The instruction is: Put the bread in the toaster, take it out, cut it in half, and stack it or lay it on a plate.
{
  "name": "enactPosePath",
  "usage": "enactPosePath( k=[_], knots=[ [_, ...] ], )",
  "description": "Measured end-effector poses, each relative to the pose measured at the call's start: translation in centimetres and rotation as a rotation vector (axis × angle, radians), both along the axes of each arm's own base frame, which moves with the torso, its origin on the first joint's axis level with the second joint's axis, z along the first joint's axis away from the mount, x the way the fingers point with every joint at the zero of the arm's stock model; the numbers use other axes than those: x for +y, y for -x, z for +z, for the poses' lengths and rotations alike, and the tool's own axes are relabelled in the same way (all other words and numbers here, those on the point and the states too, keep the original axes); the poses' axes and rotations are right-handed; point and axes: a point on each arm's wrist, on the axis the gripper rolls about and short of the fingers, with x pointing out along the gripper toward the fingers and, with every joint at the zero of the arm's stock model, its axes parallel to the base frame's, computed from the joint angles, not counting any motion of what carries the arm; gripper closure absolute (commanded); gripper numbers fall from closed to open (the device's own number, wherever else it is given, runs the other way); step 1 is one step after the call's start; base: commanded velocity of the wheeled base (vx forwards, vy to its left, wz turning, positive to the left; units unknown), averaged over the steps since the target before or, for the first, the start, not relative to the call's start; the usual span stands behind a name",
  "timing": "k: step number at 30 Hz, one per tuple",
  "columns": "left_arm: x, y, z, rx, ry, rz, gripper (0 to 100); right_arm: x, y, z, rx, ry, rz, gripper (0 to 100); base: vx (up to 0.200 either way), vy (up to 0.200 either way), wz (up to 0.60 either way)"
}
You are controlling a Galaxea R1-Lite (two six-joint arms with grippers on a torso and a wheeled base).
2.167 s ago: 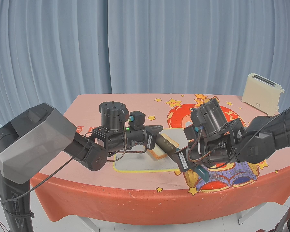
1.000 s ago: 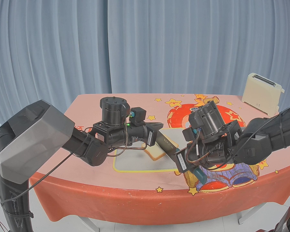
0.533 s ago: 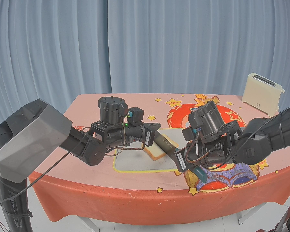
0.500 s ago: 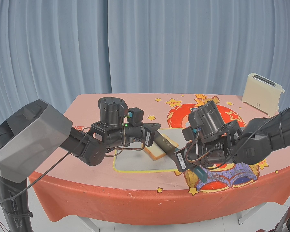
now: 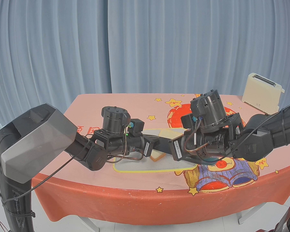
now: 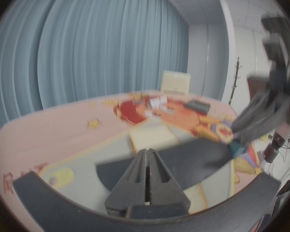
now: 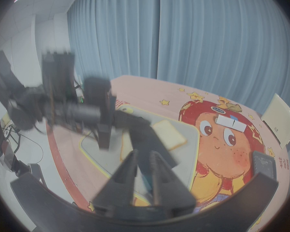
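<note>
Two bread pieces lie on the grey cutting mat (image 5: 135, 163): one (image 5: 169, 133) at the far side, one (image 5: 158, 156) nearer, partly under the tools. My right gripper (image 5: 173, 150) is shut on the teal handle of a dark-bladed knife (image 5: 163, 146). The blade (image 6: 183, 158) hangs low over the mat between the pieces (image 6: 153, 136) (image 6: 196, 194). My left gripper (image 5: 155, 143) is shut with nothing in it, its tips (image 6: 147, 155) just short of the blade. From the right wrist, the blade (image 7: 148, 139) hides part of the nearer piece (image 7: 125, 149); the far piece (image 7: 169, 134) lies open.
The cream toaster (image 5: 262, 93) stands at the table's far right corner, slot up. A dark flat object (image 7: 264, 165) lies on the printed cloth right of the mat. The mat's left half and the table's left side are bare.
My right wrist rose and turned, swinging the knife flatter and off the bread. The left gripper sank and shifted a little nearer. The bread now shows as two separate pieces.
</note>
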Motion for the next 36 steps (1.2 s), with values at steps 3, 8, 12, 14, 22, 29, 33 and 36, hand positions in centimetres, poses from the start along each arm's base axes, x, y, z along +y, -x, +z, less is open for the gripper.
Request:
enactPosePath(
  k=[3, 8, 12, 14, 22, 29, 33, 36],
  knots=[
    [-0.1, -0.2, 0.3, -0.025, 0.015, 0.000, 100, -0.2, 0.1, -0.5, 0.012, 0.013, -0.001, 100, 0.000, 0.000, 0.00],
    [-0.2, -0.4, 0.6, -0.046, 0.028, 0.001, 100, -0.4, 0.4, -0.9, 0.029, 0.031, 0.002, 100, 0.000, 0.000, 0.00],
    [-0.4, -0.7, 1.7, -0.092, 0.063, 0.002, 100, -0.4, 0.4, -1.0, 0.033, 0.034, 0.001, 100, 0.000, 0.000, 0.00],
    [-0.4, -0.7, 2.3, -0.103, 0.073, 0.003, 100, -0.4, 0.4, -1.0, 0.033, 0.034, 0.002, 100, 0.000, 0.000, 0.00],
    [0.4, 0.7, 5.4, -0.139, 0.098, 0.005, 100, -0.6, 0.5, -0.8, 0.016, 0.033, -0.011, 100, 0.000, 0.000, 0.00],
    [2.9, 3.7, 10.5, -0.178, 0.107, 0.063, 100, -0.8, 0.8, -0.2, 0.000, 0.025, -0.019, 100, 0.000, 0.000, 0.00],
    [5.6, 5.9, 13.0, -0.214, 0.114, 0.129, 100, -1.0, 0.8, 0.1, -0.006, 0.020, -0.024, 100, 0.000, 0.000, 0.00],
    [8.4, 7.6, 14.2, -0.234, 0.113, 0.195, 100, -1.1, 0.9, 0.2, -0.009, 0.018, -0.026, 100, 0.000, 0.000, 0.00]
  ],
)
